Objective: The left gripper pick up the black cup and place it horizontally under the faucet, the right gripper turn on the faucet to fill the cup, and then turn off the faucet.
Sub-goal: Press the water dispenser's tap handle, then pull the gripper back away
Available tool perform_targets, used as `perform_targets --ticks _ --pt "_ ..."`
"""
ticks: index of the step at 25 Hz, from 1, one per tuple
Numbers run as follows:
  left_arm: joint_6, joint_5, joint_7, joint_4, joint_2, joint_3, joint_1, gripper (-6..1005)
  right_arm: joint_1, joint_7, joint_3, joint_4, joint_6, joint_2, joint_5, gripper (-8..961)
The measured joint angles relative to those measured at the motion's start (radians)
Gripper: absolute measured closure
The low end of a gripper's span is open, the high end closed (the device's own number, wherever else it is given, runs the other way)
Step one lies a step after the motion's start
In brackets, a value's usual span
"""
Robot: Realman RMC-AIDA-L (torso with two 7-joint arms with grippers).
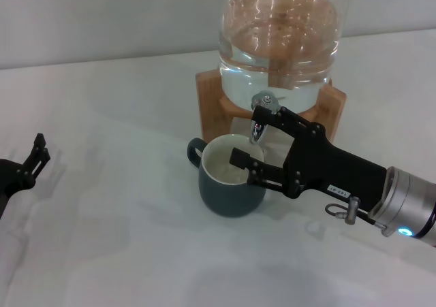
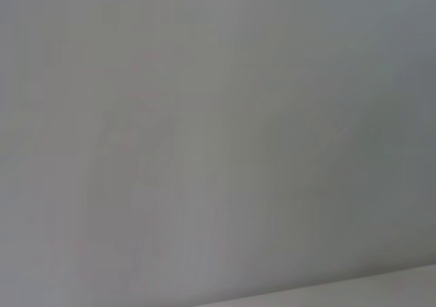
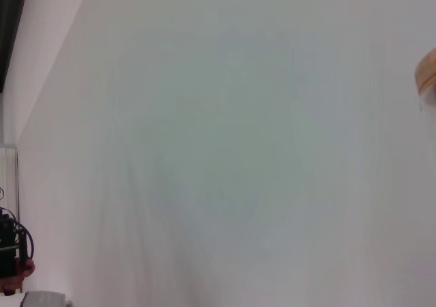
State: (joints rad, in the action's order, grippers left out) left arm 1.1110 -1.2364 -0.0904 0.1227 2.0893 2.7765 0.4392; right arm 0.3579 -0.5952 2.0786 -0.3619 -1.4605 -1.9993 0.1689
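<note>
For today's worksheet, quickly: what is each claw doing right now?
Left claw: open, empty, parked far left.
Right claw: open at the faucet, above the black cup.

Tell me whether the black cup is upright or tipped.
Upright: the black cup stands on the table under the faucet, mouth up, cream inside showing, handle toward the robot's left.

1. Nearly the whole frame is a plain, featureless grey surface [image 2: 204,130]; what it is cannot be told.
2. The grey is slightly darker toward the right side and upper right of the frame.
3. A thin, paler strip [image 2: 381,286] crosses the lower right corner, rising toward the right edge.
4. No gripper parts and no objects show in this view.
</note>
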Motion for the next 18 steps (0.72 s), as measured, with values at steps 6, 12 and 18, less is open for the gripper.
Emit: perform_targets --ticks 6,12,18 --pt "-0.001 0.0 0.0 0.0 0.0 0.0 0.002 114 0.002 -0.002 0.0 0.0 0.0 0.005 0.0 85" --pt "-0.001 0.0 0.0 0.0 0.0 0.0 0.003 114 0.005 -0.002 -0.001 0.01 0.0 0.009 -0.005 85" --pt "0.0 0.0 0.0 0.0 -0.001 0.0 0.003 114 0.007 -0.002 -0.02 0.014 0.001 0.012 -0.002 85"
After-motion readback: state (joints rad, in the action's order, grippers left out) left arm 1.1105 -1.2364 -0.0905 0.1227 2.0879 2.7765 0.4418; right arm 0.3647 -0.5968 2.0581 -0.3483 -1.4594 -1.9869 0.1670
